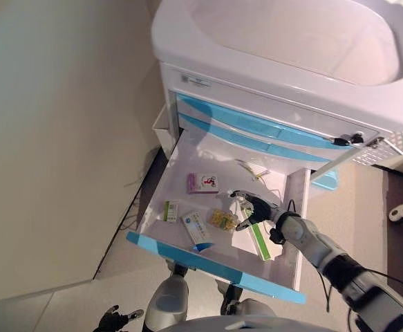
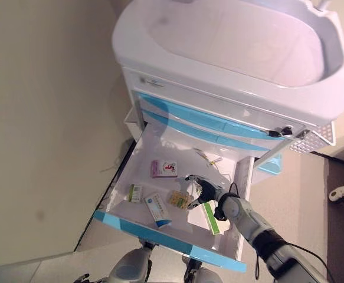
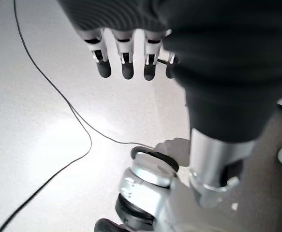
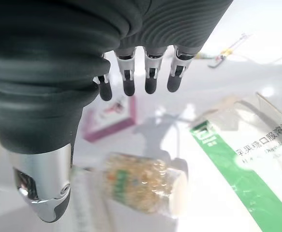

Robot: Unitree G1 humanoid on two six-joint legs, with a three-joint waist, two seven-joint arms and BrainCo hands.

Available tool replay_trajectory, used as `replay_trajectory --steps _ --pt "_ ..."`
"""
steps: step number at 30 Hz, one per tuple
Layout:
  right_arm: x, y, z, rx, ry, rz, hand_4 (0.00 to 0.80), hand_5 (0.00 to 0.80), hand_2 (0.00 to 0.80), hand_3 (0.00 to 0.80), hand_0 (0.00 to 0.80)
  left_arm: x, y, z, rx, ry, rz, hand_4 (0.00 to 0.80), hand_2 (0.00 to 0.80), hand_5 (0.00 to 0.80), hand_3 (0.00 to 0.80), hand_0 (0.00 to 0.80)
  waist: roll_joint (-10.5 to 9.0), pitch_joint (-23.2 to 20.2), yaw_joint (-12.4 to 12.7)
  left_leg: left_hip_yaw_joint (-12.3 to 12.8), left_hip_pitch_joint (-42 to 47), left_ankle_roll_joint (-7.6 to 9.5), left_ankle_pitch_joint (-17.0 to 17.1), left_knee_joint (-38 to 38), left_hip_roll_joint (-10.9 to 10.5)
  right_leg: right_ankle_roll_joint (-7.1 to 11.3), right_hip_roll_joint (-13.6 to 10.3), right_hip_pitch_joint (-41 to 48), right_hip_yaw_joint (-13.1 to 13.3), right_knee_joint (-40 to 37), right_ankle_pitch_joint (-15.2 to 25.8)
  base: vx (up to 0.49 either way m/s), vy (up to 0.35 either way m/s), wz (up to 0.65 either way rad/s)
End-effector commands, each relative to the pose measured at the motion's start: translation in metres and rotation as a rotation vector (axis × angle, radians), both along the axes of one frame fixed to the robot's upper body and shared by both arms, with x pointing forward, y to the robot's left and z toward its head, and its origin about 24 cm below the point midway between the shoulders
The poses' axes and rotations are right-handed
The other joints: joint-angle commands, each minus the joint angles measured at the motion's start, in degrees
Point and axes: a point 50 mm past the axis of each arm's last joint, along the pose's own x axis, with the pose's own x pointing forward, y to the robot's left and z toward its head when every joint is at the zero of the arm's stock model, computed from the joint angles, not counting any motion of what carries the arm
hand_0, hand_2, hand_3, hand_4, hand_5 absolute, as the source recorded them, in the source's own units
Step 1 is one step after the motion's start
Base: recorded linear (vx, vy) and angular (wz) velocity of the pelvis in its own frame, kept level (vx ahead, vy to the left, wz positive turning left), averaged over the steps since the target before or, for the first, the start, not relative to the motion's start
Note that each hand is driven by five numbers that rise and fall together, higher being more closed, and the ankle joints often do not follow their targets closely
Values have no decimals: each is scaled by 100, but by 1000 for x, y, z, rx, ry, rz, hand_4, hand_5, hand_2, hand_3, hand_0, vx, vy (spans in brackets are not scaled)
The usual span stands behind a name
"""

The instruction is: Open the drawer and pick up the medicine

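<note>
Risk: my right hand (image 1: 253, 207) hovers open-fingered over the yellow pill bottle (image 1: 222, 219) in the open drawer (image 1: 187, 252); round bottle may roll away. Left hand (image 3: 126, 53) idle, relaxed.

White cart (image 1: 208, 83) w/ blue trim against a beige wall (image 1: 56, 138); pale floor (image 1: 56, 304) below.

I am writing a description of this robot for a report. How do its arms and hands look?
Both arms are silver-grey with dark joint sections. The right hand and the left hand each have a dark ribbed cover over the back and wrist, silver fingers with dark rounded tips in a row, and a silver thumb with a dark tip.
</note>
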Motion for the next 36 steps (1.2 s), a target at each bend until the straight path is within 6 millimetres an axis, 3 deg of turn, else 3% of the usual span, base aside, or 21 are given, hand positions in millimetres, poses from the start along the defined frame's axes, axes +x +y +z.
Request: replay_trajectory --steps 1,8,16,24,36 --pt "9 26 5 -74 -106 60 0 0 0 0 0 14 8 5 47 -38 -2 0 0 0 0 0 -167 -15 90 -127 -298 174 -305 312 -314 415 -516 -569 -52 297 635 -8 -11 28" --pt "10 47 -9 -103 -61 84 0 0 0 0 0 29 3 7 48 -66 -13 0 0 0 0 0 -103 63 169 -333 -427 161 -209 221 -367 425 -589 -616 -298 292 652 1 8 29" --pt "15 61 -12 -217 -86 137 0 0 0 0 0 43 -3 9 46 -106 -13 0 0 0 0 0 -88 211 188 -327 -523 169 -176 207 -370 422 -605 -744 -259 326 678 -1 6 2" --pt "15 60 -28 -306 -66 96 0 0 0 0 0 56 -13 10 36 -140 -30 0 0 0 0 0 -37 300 175 -359 -605 161 -140 203 -365 409 -634 -845 -264 349 693 0 0 0" --pt "18 52 -22 -322 -113 71 0 0 0 0 0 53 -15 8 37 -127 -17 0 0 0 0 0 -84 300 67 -277 -616 139 -134 174 -308 394 -612 -909 -190 344 697 0 0 0"
